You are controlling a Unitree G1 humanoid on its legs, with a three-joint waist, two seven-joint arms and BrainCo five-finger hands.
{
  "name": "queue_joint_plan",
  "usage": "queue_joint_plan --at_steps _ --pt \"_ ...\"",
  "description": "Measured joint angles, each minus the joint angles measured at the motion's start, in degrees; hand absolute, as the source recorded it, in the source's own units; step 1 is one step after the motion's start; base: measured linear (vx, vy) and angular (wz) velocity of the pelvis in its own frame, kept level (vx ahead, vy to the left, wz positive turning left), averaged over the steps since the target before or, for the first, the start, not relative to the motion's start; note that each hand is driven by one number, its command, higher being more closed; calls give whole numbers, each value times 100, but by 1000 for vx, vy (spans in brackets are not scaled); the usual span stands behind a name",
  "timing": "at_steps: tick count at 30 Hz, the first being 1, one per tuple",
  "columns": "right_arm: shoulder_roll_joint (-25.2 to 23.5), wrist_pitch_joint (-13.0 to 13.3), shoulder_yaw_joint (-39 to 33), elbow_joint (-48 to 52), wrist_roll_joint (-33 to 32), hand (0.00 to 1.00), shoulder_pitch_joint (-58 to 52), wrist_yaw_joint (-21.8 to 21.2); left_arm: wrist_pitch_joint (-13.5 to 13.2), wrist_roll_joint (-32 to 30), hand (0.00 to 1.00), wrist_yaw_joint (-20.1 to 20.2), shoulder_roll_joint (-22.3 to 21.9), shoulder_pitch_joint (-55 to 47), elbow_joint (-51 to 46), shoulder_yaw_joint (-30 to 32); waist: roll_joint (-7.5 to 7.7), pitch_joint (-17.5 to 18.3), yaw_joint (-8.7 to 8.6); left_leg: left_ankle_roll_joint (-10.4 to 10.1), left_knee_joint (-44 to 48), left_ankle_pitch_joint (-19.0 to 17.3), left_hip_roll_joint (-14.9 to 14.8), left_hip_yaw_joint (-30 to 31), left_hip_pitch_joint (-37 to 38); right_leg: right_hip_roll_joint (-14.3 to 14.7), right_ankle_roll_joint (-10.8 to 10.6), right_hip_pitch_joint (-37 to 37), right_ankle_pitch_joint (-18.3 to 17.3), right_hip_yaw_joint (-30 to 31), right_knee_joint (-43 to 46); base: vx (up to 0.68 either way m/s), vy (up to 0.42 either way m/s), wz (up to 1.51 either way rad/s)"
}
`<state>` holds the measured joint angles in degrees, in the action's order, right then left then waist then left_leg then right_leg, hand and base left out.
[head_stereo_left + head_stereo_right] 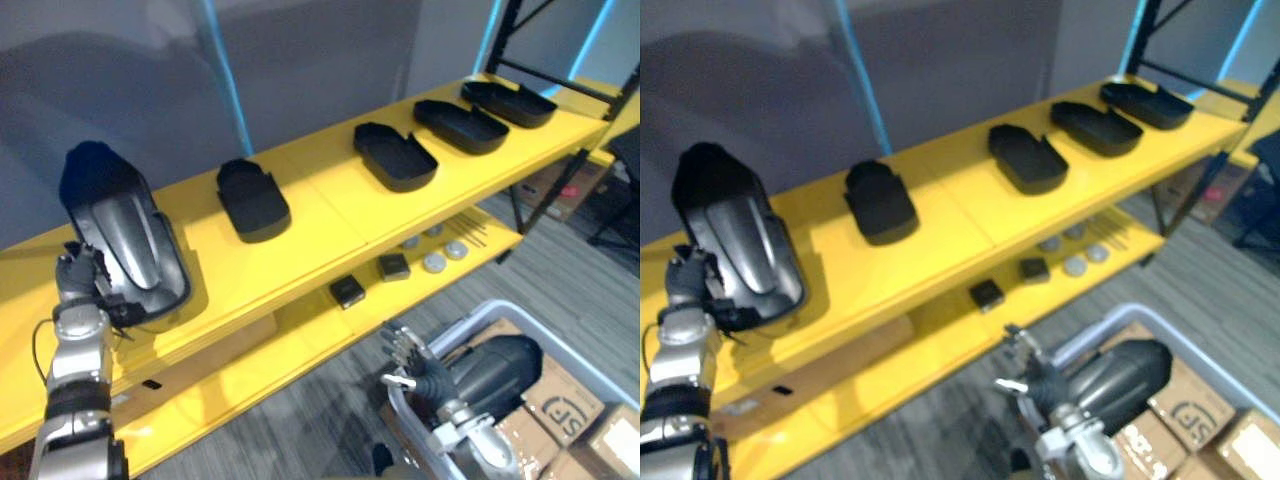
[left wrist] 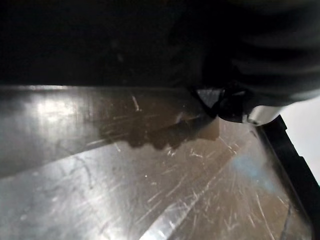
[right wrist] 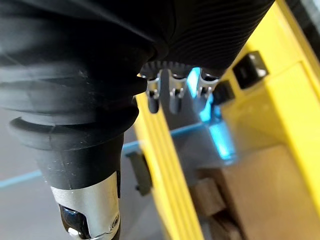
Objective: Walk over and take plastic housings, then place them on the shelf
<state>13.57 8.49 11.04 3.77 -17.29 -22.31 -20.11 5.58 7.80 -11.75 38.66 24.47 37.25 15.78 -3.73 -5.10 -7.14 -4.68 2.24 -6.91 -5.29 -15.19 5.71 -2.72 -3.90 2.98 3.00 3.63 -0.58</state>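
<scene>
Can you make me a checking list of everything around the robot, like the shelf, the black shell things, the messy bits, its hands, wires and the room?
Surface: yellow shelf top, bare between the housings.
Job's things: four black housings lie in a row on it; a grey-lined housing stands tilted at its left end; a dark housing lies in the grey bin.
Clutter: black blocks, grey discs and thin rods on the lower shelf; cardboard boxes next to the dark housing.
Hands: left hand at the grey-lined housing's lower edge; right hand open at the bin's near edge.
Cables: a thin dark cable loops beside the left wrist.
Surroundings: grey wall, grey floor, black rack frame.
</scene>
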Motion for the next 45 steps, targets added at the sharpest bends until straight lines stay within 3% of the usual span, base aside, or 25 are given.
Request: queue_joint_plan --at_steps 9,14,20,35,36,45 --pt "250 -110 497 71 0 0 -107 23 677 -147 100 558 558 374 489 -368 -35 -221 -162 3 116 1 14 -126 -80 8 6 122 56 169 -4 0 -1 -10" --pt "409 -156 710 261 -7 0 -110 189 981 4 100 558 598 416 974 -448 18 -385 -195 4 318 0 12 -161 -208 9 13 254 69 288 101 -23 -22 -11" --pt "419 -159 727 419 -229 0 -90 606 1124 369 100 285 602 475 1223 -464 137 -842 -193 50 604 -37 -5 -283 -416 22 63 514 36 429 351 -79 -15 -9" --pt "496 -149 959 711 -297 0 -165 782 1156 360 100 -263 821 481 1225 -295 60 -1065 -221 101 983 -311 -83 -402 -767 43 14 900 30 433 723 -36 7 -1" --pt "507 -138 974 711 -329 0 -168 794 1166 359 0 -327 823 481 1225 -295 44 -1075 -214 95 1029 -335 -107 -401 -777 57 8 899 34 429 740 0 0 0" --pt "530 -79 1172 694 -437 0 -241 919 1200 351 0 -559 972 481 1107 -295 27 -1101 -152 97 1199 -436 -153 -350 -782 85 31 888 -40 414 892 0 0 0"
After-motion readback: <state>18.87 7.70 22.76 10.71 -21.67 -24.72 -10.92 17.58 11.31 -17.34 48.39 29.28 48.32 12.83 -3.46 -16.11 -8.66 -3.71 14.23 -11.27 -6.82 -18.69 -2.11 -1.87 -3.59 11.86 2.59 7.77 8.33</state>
